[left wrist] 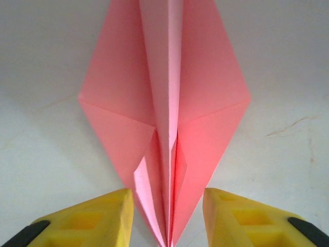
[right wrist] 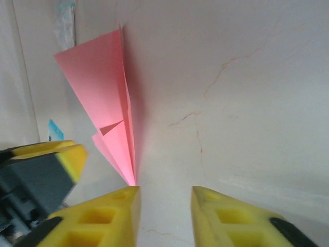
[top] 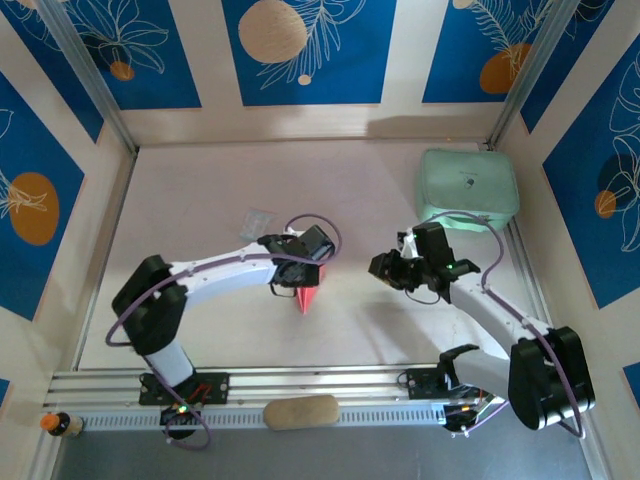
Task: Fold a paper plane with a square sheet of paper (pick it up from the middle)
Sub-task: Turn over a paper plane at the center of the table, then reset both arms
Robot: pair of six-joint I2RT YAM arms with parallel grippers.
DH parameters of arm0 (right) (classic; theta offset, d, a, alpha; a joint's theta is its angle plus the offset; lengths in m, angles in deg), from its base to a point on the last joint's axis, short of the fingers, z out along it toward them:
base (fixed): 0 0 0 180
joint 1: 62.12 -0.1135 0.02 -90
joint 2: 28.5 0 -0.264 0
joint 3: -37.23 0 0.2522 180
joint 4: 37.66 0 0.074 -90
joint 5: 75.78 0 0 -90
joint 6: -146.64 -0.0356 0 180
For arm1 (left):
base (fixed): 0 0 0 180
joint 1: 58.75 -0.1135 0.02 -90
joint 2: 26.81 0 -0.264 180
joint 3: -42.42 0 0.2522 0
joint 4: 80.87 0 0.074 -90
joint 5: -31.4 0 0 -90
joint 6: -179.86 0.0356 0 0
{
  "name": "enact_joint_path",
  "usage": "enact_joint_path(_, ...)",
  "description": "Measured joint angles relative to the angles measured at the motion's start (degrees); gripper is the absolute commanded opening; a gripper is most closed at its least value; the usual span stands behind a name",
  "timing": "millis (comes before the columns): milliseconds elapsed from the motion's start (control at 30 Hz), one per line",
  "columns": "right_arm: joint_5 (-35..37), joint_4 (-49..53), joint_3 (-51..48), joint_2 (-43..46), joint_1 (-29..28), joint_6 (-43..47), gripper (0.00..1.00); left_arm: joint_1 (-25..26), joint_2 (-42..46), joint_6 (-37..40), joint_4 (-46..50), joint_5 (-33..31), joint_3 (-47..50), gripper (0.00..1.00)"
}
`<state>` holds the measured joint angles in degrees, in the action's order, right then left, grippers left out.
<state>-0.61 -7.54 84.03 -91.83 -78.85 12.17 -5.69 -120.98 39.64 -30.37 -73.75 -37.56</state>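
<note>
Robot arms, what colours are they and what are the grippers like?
The left arm and right arm are white tubes with black joints and purple cables looping along them. The left gripper and right gripper each have two yellow wedge-shaped fingers with black backs.

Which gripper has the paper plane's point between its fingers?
The left gripper: the paper plane tip lies between its open fingers; the right gripper frames bare table.

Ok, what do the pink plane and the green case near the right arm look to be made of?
Paper plane: thin paper, matte salmon pink. It shows sharp straight creases and stacked flaps lying flat, with no shine.
Mint-green case: probably soft fabric or a padded synthetic, matte. Its corners are rounded and slightly puffy and show no glare, but it is too small here to be sure.
</note>
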Motion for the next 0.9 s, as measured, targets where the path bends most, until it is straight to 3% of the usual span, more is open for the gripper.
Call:
enact_joint_path(200,8.7,5.8,4.6,5.1,1.3,5.0,0.51,-0.2,13.4,2.3,-1.8,-7.3,5.9,0.55)
enact_joint_path(333,18.8,6.4,7.8,6.7,2.0,8.9,0.54,-2.3,21.0,5.1,-3.5,-11.7,11.1,0.64)
enact_joint_path(433,26.6,4.2,7.7,6.4,2.6,13.1,0.57,-5.5,24.2,7.8,-4.3,-15.0,14.6,0.79)
enact_joint_path(567,35.3,-6.0,2.8,4.3,3.0,22.1,0.68,-10.2,27.3,14.1,-6.6,-20.3,19.0,1.00)
enact_joint_path(700,39.0,-14.0,-0.5,-2.2,4.9,28.7,0.68,-17.9,29.7,20.5,-12.1,-23.3,23.3,1.00)
enact_joint_path(900,35.0,-29.5,-3.6,-12.8,9.7,34.8,0.67,-30.2,30.0,29.0,-21.9,-24.2,27.8,1.00)
